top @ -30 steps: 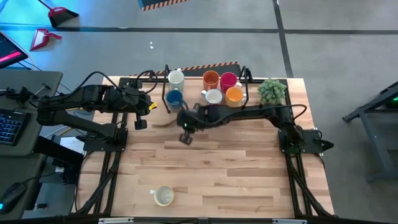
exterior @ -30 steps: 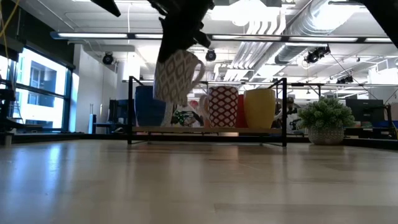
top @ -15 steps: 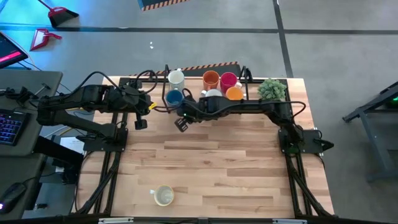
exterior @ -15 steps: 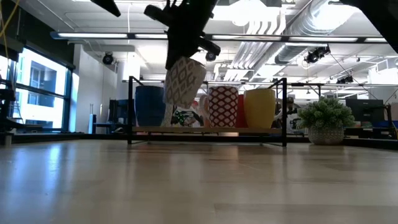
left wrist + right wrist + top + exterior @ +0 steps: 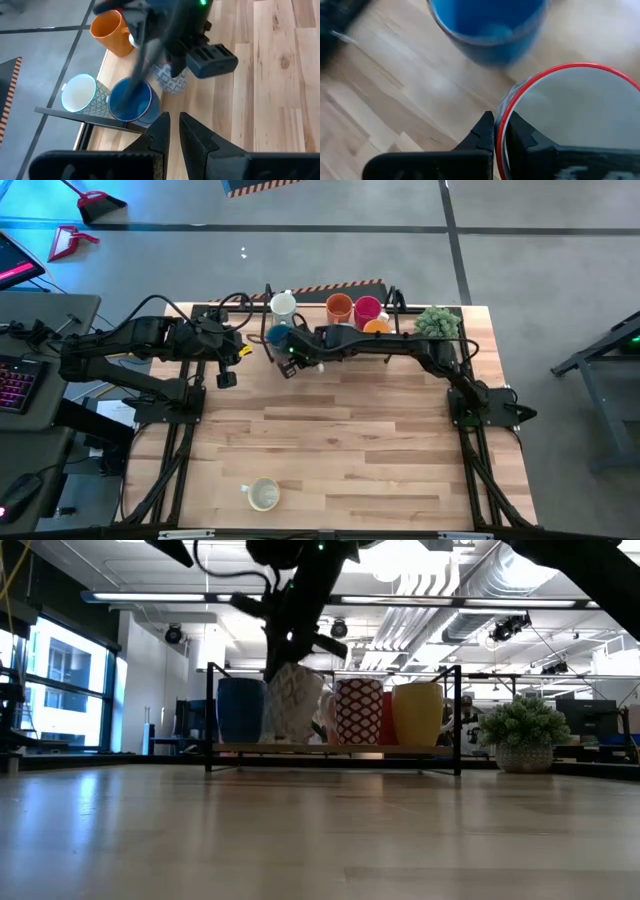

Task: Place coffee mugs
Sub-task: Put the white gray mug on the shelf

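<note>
My right claw (image 5: 494, 131) pinches the patterned mug (image 5: 292, 702) by its rim, low beside the blue mug (image 5: 485, 27). Ceramic: rigid, slick, chippable. Left claw (image 5: 173, 131) idle, nearly closed.

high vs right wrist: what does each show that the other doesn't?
Only the high view: a lone cream mug near the table's front edge, the potted plant, the waiting left gripper and the orange mug. Only the right wrist view: the right gripper has its fingers clamped on the red rim of a mug. Both: the blue mug beside it.
</note>
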Tool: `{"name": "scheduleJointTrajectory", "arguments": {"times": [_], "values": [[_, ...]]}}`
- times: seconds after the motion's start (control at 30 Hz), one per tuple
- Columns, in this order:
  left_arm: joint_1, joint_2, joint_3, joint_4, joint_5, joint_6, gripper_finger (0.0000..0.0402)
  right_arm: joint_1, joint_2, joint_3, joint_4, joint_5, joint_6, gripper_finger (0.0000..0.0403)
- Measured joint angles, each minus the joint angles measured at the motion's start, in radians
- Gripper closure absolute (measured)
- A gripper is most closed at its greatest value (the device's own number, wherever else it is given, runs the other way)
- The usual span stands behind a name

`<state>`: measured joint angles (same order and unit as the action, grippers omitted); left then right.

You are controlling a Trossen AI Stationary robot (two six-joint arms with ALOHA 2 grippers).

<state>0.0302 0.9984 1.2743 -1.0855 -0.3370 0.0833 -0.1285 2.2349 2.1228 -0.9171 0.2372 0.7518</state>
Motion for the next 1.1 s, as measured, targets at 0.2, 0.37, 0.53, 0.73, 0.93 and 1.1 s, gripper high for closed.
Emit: {"name": "scheduleJointTrajectory", "arguments": {"times": [0.2,0.37,0.53,0.73,0.93,1.1], "values": [[0.000,0.000,0.000,0.000,0.000,0.005,0.0371,-0.062,-0.002,0.063,-0.015,0.002,-0.022,0.0403],[0.000,0.000,0.000,0.000,0.000,0.006,0.0371,-0.093,-0.002,0.101,-0.053,-0.006,-0.034,0.0403],[0.000,0.000,0.000,0.000,0.000,0.006,0.0371,-0.111,-0.002,0.109,-0.064,-0.029,-0.035,0.0403],[0.000,0.000,0.000,0.000,0.000,0.006,0.0371,-0.121,-0.002,0.109,-0.067,-0.031,-0.045,0.0403],[0.000,0.000,0.000,0.001,0.000,0.006,0.0371,-0.122,-0.002,0.109,-0.059,-0.036,-0.052,0.0403],[0.000,0.000,0.000,0.001,0.000,0.006,0.0371,-0.122,-0.001,0.109,-0.050,-0.041,-0.053,0.0403]]}}
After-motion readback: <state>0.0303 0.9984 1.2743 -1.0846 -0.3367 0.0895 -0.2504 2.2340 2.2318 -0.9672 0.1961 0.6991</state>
